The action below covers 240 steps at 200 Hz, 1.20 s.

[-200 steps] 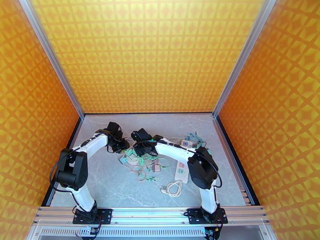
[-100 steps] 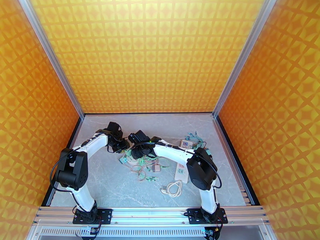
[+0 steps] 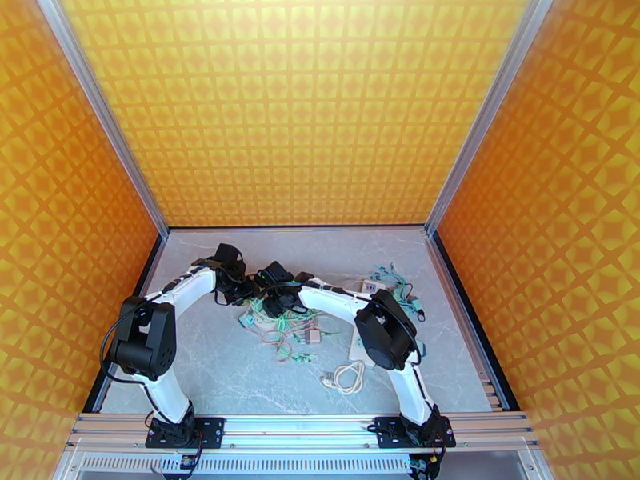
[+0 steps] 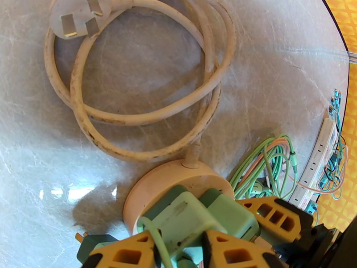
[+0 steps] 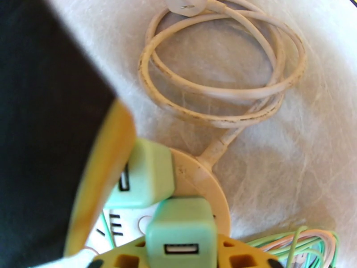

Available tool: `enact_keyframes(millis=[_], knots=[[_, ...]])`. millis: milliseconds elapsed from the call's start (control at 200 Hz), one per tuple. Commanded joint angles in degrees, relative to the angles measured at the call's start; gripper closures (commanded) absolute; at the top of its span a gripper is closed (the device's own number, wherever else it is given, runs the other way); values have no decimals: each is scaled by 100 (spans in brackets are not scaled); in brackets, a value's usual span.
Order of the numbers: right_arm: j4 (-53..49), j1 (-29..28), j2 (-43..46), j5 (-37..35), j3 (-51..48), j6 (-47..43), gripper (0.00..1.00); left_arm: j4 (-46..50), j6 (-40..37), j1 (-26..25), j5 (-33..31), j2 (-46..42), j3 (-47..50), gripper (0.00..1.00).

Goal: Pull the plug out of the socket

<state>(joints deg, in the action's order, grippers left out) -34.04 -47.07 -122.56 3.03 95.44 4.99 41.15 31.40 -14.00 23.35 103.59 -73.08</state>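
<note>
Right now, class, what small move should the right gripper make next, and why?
Probably close the right gripper firmly on the green plug and ease it straight out of the round socket. Its fingers flank that plug, which sits seated in the socket. The left gripper straddles a second green plug, so it may steady the base.

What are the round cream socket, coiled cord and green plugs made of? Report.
Round cream socket: likely hard plastic, matte, grimy. Coiled white cord: seemingly flexible vinyl or rubber, scuffed, curving loosely. Mint-green cube plugs: probably moulded plastic, satin sheen.
</note>
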Motion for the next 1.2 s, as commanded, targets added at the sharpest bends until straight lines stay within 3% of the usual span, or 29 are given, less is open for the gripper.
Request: enact_keyframes(millis=[0,310,480,900,1195], knots=[[77,-15,110,48,74,-25,81,719,-62,-200,-428,682,432,70],[221,-685,378,-196,-24,-244,84,694,-40,-235,-428,803,439,74],[266,-742,343,-144,-128,-158,85,676,-39,-249,-437,795,474,75],[613,374,637,916,-454,557,87,557,-20,-349,-560,666,741,76],[598,239,657,640,-386,393,86,546,-13,-401,-588,731,727,76]])
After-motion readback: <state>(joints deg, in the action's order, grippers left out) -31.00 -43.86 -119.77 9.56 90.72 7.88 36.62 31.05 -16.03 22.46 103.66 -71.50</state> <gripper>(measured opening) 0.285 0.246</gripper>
